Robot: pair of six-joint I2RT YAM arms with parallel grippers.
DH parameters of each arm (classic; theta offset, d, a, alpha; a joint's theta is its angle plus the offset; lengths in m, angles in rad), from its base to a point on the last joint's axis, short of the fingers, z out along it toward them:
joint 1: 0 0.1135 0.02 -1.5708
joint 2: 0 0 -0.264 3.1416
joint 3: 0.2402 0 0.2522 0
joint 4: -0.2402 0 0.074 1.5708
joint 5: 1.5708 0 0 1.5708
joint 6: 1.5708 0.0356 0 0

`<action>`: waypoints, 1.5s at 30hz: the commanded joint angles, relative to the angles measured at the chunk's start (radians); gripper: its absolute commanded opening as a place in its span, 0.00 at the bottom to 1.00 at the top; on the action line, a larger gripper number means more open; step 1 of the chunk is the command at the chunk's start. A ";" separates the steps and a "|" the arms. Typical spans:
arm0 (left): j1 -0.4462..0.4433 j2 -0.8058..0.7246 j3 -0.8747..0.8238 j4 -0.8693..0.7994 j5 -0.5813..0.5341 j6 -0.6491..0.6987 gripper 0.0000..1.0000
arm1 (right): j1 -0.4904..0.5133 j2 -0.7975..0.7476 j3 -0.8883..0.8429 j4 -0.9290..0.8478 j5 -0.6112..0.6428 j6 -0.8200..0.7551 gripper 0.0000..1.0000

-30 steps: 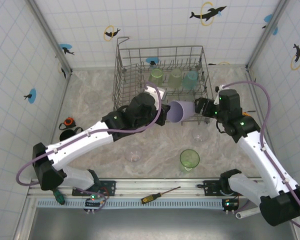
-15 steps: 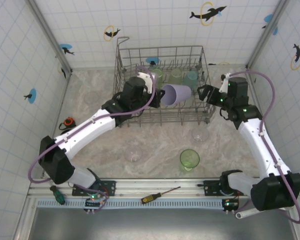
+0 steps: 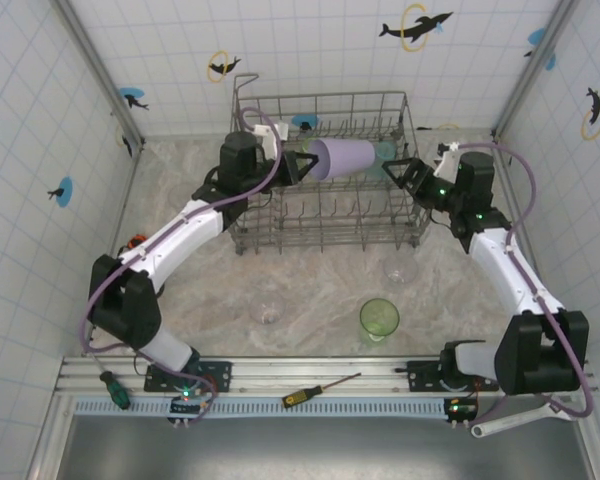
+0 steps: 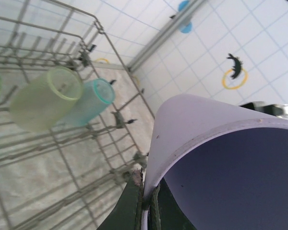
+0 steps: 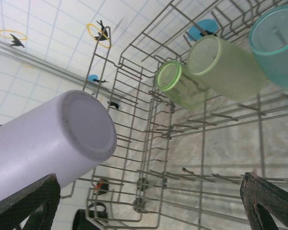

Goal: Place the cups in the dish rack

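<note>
Left gripper [image 3: 302, 166] is clenching one lavender cup [image 3: 346, 158] above the one rack [image 3: 320, 232]; right gripper [image 3: 398, 172] is hanging released. Inside are lying two green cups [image 5: 225, 67], one teal cup [image 5: 278, 43].

- A robotics lab test cell dressed as a kitchen corner: thin panel walls [image 3: 40, 130] printed with a tile grid.
- Black dolphin stickers [image 3: 415, 25] in yellow rings dot the walls.
- A marble-print tabletop [image 3: 310, 290] bears a wire dish rack [image 3: 325, 215].
- An aluminium rail [image 3: 280, 372] at the near edge holds two robot arm bases; a screwdriver [image 3: 322, 388] lies by it.
</note>
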 commanded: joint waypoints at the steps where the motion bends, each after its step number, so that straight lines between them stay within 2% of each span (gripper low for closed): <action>1: 0.022 0.036 0.005 0.155 0.145 -0.099 0.00 | 0.010 0.008 -0.022 0.201 -0.073 0.115 1.00; 16: 0.038 0.108 -0.028 0.327 0.212 -0.247 0.00 | 0.121 0.087 -0.060 0.533 -0.038 0.347 1.00; 34: 0.038 0.123 -0.052 0.371 0.226 -0.284 0.00 | 0.183 0.198 -0.054 0.845 0.054 0.591 1.00; 37: 0.038 0.120 -0.061 0.375 0.226 -0.288 0.00 | 0.192 0.205 -0.058 0.876 0.083 0.609 0.97; 45: 0.038 0.116 -0.080 0.362 0.227 -0.290 0.00 | 0.218 0.222 -0.080 0.944 0.140 0.636 0.77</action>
